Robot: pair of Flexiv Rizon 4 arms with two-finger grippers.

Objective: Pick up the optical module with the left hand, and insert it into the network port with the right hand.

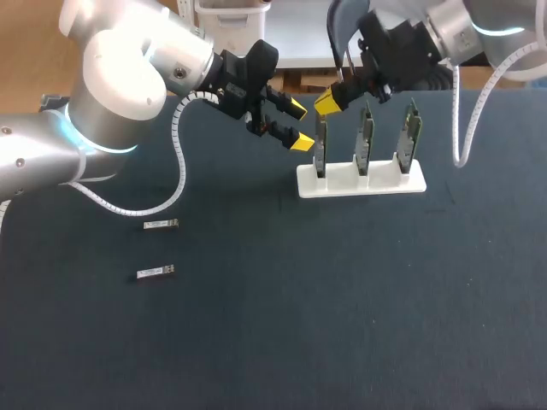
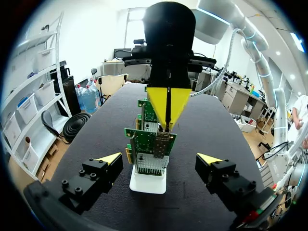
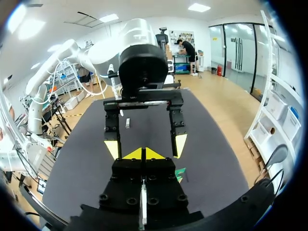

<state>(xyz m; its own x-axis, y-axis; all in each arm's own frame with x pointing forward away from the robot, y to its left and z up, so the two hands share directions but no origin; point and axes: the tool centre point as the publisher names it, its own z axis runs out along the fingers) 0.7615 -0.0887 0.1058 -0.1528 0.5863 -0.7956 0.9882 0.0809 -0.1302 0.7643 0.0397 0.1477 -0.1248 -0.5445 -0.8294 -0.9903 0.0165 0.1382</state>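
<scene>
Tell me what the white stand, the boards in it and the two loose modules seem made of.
White stand: likely plastic, matte, uniformly white. Boards: green circuit laminate, with gold edge contacts in the left wrist view. Loose modules: probably metal, silvery with a dull sheen; too small to be sure.

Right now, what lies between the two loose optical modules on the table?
Head view: only bare table lies between the far optical module and the near optical module.

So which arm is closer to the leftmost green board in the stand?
Right arm: its jaws sit at the board's top; the left arm's open jaws hang beside it.
</scene>
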